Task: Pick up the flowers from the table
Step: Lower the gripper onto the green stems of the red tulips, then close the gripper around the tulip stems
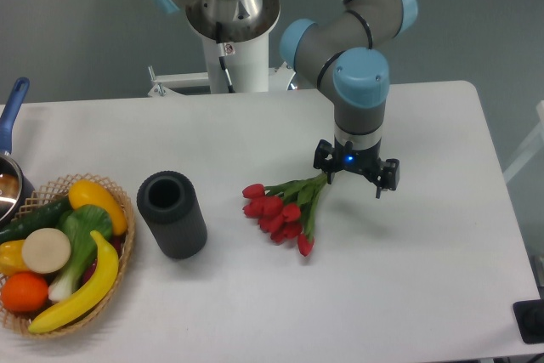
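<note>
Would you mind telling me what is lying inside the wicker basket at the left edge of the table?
The basket holds a banana, an orange, a yellow pepper, a pale round piece and green-leafed vegetables. Whatever lies beneath them is covered, as is the basket's floor.

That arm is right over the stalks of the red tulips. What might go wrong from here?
The gripper sits at the very stem ends of the flowers, so the heavier blooms may droop or slip free when lifted. The bunch looks loose, so some stems might stay on the table. The fingers are open, not closed on the stems, so the grasp itself may miss.
</note>
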Controlling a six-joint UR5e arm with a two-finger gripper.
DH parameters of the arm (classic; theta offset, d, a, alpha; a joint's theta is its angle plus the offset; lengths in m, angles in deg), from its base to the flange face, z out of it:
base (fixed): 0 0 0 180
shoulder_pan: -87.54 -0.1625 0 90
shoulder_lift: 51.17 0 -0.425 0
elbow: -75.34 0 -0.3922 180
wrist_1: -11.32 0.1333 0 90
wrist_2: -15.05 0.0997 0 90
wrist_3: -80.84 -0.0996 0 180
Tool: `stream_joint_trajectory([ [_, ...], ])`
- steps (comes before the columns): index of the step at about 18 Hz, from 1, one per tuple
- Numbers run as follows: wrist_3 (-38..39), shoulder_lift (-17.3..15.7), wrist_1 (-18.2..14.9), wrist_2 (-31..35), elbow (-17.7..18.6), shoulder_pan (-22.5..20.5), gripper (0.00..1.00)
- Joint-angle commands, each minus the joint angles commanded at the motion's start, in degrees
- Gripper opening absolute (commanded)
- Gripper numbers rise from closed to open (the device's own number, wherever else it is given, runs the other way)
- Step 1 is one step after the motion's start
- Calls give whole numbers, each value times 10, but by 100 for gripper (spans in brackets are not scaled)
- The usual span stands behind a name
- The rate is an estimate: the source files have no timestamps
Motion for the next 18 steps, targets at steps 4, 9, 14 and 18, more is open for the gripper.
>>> stream_joint_trajectory([
  [4,-13,-1,-1,-1,19,4,100],
  [9,-52,2,-1,-1,41,11,100],
  [14,-54,20,-2,0,40,26,100],
  [18,-60,28,-2,0,35,28,93],
])
